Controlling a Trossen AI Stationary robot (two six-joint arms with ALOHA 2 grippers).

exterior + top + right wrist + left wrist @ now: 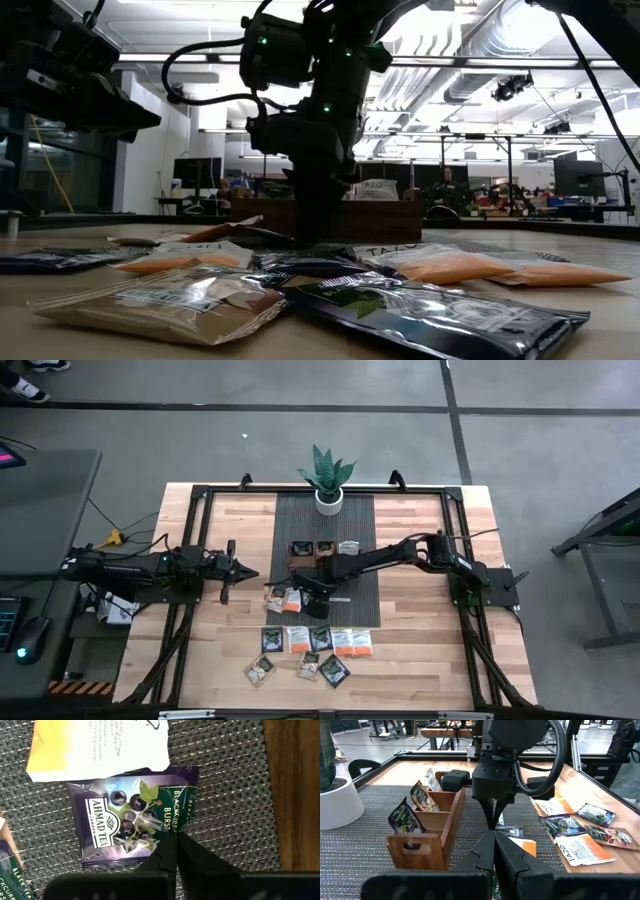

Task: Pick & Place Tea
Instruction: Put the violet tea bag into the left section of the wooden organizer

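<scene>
My right gripper points down over the grey mat just in front of the wooden tray and is shut on a dark purple tea packet. An orange-and-white packet lies beside that one. Each of the tray's three compartments holds an upright packet. Several more packets lie flat on the table toward its near edge. My left gripper hovers shut at the table's left side, holding nothing. My right gripper pinches the purple packet near one corner between its two fingers, coming from above and pointing steeply down. The foil is creased where the fingers meet it. The rest of the packet lies flat on the mat.
A potted plant stands at the mat's far end behind the tray. A black frame runs around the wooden table. Bare wood lies to the right of the mat.
</scene>
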